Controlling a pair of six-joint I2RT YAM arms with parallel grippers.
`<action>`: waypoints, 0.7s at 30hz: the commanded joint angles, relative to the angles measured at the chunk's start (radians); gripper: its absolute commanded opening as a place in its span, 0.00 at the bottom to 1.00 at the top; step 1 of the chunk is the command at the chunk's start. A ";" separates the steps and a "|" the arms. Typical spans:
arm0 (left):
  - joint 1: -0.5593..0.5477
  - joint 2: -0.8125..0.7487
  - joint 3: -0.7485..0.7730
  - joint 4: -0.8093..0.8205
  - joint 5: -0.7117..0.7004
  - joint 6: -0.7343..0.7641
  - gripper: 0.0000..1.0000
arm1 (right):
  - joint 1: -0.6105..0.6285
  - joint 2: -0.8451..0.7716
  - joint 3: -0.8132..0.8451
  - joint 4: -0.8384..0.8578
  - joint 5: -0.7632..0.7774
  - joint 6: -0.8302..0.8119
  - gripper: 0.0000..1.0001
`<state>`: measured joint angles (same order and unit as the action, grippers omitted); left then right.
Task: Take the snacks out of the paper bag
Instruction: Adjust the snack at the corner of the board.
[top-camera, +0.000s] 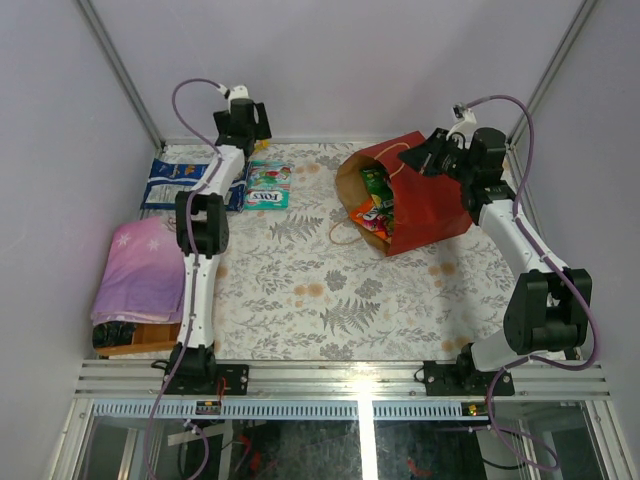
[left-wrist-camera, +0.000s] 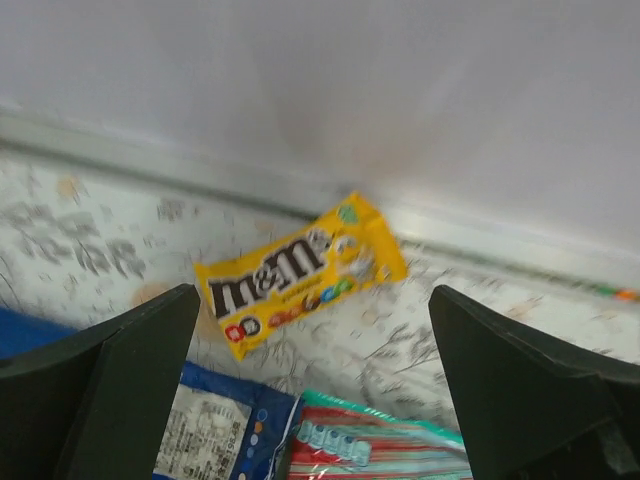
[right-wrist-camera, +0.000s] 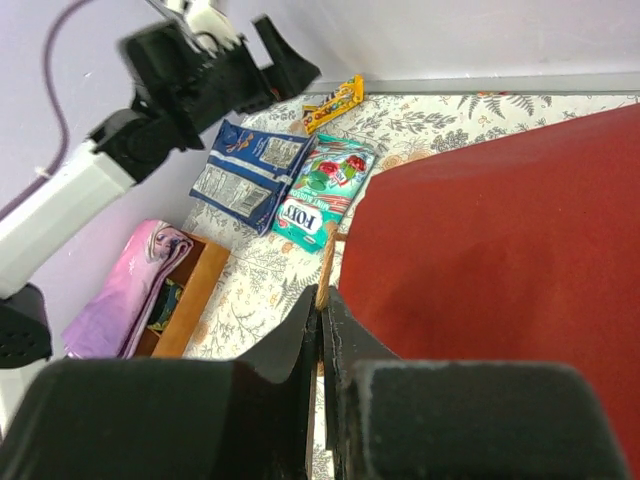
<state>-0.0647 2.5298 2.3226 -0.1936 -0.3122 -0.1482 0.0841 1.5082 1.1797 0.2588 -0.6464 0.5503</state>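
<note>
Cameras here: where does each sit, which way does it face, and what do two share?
Top external: above and behind the bases, looking down on the table; left arm and right arm show, paper bag at right.
Left wrist: on the left gripper, facing the back wall; open fingers frame an M&M's packet.
Right wrist: on the right gripper, facing left across the table; fingers shut on the paper bag.
Shared: both wrist views show the M&M's packet.

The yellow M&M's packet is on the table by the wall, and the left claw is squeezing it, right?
Not quite. The yellow M&M's packet is on the table by the wall, but the left gripper is open and not touching it, squeezing nothing. The left wrist view shows that.
</note>
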 joint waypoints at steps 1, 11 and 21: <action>0.063 0.056 0.044 -0.106 -0.010 -0.048 1.00 | 0.012 -0.007 0.049 0.016 0.000 -0.019 0.00; 0.189 0.082 -0.013 -0.018 0.369 -0.246 0.79 | 0.025 0.003 0.043 0.017 -0.004 -0.023 0.00; 0.263 0.215 0.013 0.174 0.653 -0.501 0.64 | 0.037 -0.011 0.053 -0.028 0.011 -0.053 0.00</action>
<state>0.1787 2.6831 2.3096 -0.1463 0.2039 -0.5232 0.1131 1.5120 1.1805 0.2268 -0.6456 0.5255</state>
